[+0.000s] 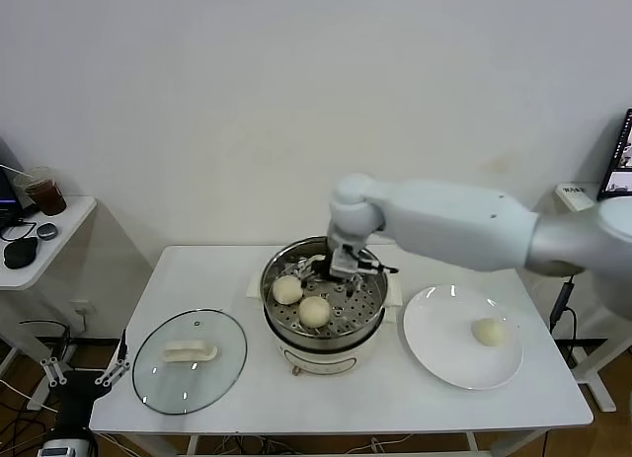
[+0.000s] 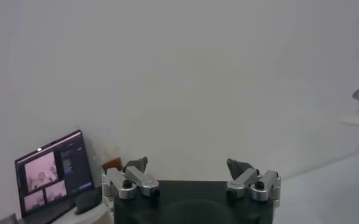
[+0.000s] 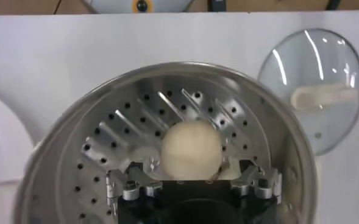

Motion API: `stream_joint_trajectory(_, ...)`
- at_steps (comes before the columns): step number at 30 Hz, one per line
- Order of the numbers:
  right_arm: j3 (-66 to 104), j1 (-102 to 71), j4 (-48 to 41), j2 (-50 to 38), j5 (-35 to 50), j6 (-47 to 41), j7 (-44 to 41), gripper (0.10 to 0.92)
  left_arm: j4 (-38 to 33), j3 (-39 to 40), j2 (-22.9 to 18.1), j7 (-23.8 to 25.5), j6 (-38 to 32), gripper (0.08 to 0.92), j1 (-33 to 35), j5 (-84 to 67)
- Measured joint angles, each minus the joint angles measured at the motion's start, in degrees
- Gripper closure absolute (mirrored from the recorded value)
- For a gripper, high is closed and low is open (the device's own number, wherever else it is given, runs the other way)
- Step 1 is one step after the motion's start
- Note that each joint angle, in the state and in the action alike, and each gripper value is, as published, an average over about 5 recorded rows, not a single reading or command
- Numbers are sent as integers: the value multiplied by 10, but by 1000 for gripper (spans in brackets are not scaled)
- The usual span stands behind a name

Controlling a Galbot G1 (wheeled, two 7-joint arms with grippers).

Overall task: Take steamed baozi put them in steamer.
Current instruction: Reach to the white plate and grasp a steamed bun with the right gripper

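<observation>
The right end effector (image 1: 348, 264) hangs low inside the steamer (image 1: 323, 334), over the back part of the perforated tray, and a baozi (image 3: 191, 148) sits on the tray right between its fingers. In the right wrist view the fingers (image 3: 125, 185) stand wide on either side of the bun, with no squeeze on it that I can see, so I judge the bun is set down and released, though the fingers are close enough that one may brush it.

Doing this step well now means lifting straight up out of the pot, keeping the fingers spread so they do not drag the soft dough or roll the bun across the holes, and clearing the steel rim before swinging toward the plate (image 1: 443, 363).

Two other baozi (image 1: 286, 289) (image 1: 314, 310) lie on the front left of the tray, close beside each other and apart from the one at the end effector. A last baozi (image 1: 488, 331) waits on the white plate, on the bench (image 1: 197, 279) to the right of the steamer. The glass lid (image 1: 168, 383) lies flat on the bench to the left.

The left end effector (image 2: 191, 173) is parked away from the work, facing a blank wall, its fingers wide apart and holding nothing.
</observation>
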Motion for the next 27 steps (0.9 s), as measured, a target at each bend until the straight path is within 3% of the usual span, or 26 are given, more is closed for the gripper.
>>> stream_joint_trajectory(6, 25, 5, 28, -90, 39, -123, -25, 203, 0, 8, 3, 1, 1, 177, -4, 3)
stream_joint_trajectory(13, 71, -28, 38, -206, 23, -242, -33, 203, -1, 18, 4, 1, 2, 177, -10, 9)
stream_joint_trajectory(27, 255, -248, -6, -334, -56, -302, -11, 203, -2, 30, 3, 2, 7, 177, -9, 22)
